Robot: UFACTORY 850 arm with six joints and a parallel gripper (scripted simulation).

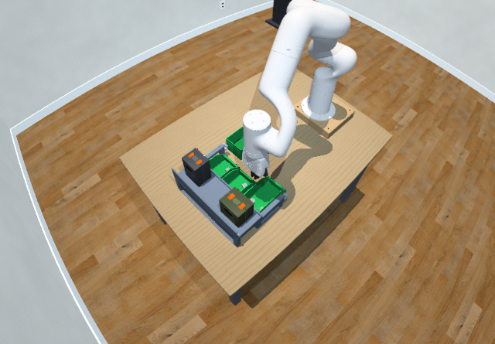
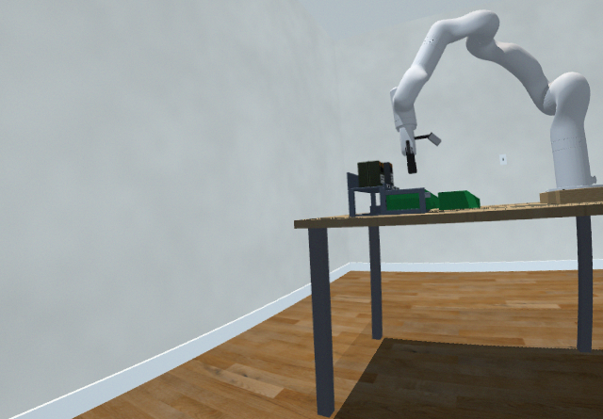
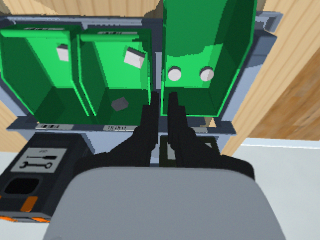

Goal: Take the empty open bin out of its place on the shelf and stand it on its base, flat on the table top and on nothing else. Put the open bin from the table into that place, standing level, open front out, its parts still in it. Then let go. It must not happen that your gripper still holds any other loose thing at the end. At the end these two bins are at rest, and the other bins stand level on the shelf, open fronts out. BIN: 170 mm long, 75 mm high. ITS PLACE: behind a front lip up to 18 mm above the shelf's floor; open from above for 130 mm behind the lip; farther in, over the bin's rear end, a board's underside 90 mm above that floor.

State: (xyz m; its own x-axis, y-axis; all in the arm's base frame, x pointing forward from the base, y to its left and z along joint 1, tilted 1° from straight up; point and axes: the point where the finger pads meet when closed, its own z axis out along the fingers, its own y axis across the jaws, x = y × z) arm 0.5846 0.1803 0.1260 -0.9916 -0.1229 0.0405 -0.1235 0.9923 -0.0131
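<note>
A grey shelf (image 1: 207, 197) (image 2: 363, 190) (image 3: 261, 42) holds three green open bins side by side. The right bin (image 1: 267, 194) (image 3: 205, 35) has two white round parts in it and reaches farther forward than the other two. The middle bin (image 1: 238, 179) (image 3: 112, 80) and the left bin (image 1: 220, 165) (image 3: 35, 70) hold grey parts. A fourth green bin (image 1: 236, 139) (image 2: 457, 199) stands on the table beside the shelf, partly hidden by the arm. My gripper (image 1: 255, 175) (image 2: 411, 165) (image 3: 163, 103) hangs above the shelf, over the gap between the middle and right bins. It is slightly open and holds nothing.
Two dark boxes with orange marks (image 1: 196, 166) (image 1: 236, 206) (image 2: 375, 173) stand on the shelf's upper board; one shows at the lower left of the wrist view (image 3: 30, 175). The arm's wooden base block (image 1: 332, 126) (image 2: 569, 195) is at the table's far side.
</note>
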